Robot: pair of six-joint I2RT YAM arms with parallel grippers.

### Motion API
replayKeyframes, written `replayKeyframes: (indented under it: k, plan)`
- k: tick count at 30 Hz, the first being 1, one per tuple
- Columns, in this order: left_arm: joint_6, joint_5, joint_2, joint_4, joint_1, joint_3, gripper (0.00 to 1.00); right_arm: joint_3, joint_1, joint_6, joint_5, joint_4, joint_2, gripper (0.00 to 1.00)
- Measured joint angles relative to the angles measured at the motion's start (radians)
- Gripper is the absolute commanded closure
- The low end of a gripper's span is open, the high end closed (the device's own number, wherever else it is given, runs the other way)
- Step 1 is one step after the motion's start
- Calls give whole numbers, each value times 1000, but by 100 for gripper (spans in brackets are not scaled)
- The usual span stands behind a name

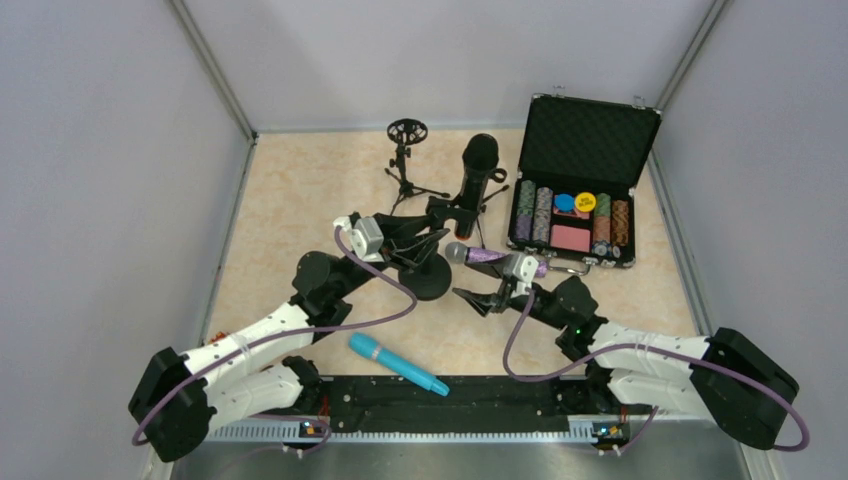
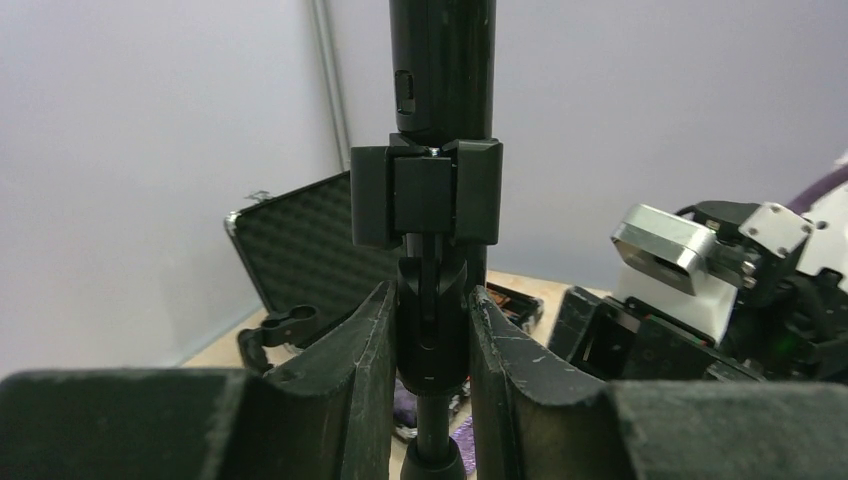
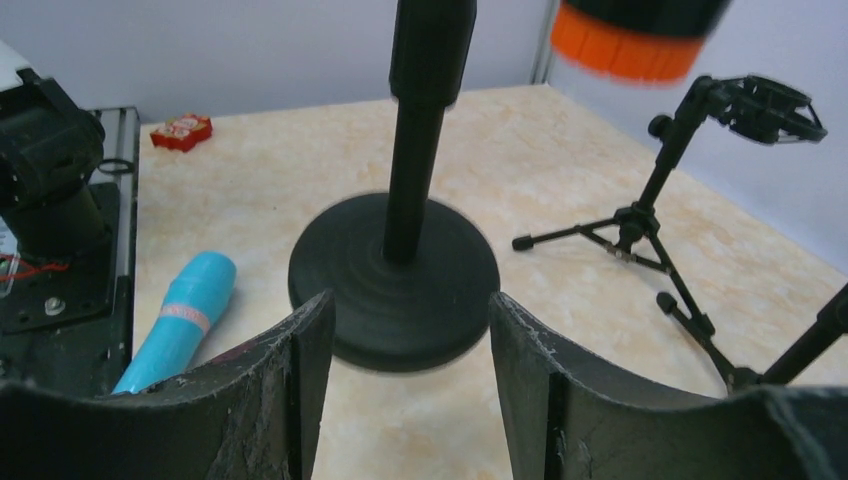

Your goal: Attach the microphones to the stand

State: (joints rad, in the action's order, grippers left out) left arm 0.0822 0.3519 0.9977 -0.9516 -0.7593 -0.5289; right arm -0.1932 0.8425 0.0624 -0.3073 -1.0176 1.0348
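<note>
Grey walls close in a beige marbled table [image 1: 290,200], and near its middle stands a round-base stand [image 3: 440,260], which I'll take my bearings from. The left gripper [image 2: 430,300] is pinched on this stand's post, one finger pressed against each side, just under the clip [image 2: 425,195]. Seated in that clip is the black microphone [image 1: 478,165], rising up and away from the base, its orange ring [image 3: 625,45] at the lower end.

On the stand's right, the right gripper [image 3: 408,300] sits low with its fingers spread and nothing between them, pointed at the base and not touching it. The purple microphone [image 1: 495,258] lies level just right of the stand, silver grille nearest it; I cannot tell what carries it. The cyan microphone [image 1: 395,362] lies flat on the table in front of the stand, well apart from it.

Behind the stand is a small tripod stand [image 1: 405,165], and off to the back right an open chip case [image 1: 590,130].
</note>
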Motion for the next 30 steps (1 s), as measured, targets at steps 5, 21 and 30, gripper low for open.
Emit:
replayKeyframes:
  k: [5,21,30]
  plan:
    - [43,55,58,-37,-4,-1,100,-63,0,-21,-9,-47,42,44]
    - [92,97,228,-240,-82,-77,100,-103,0,-36,-14,-124,166,61]
    - [111,81,270,-338,-94,-77,100,-102,-1,-32,5,-175,198,94]
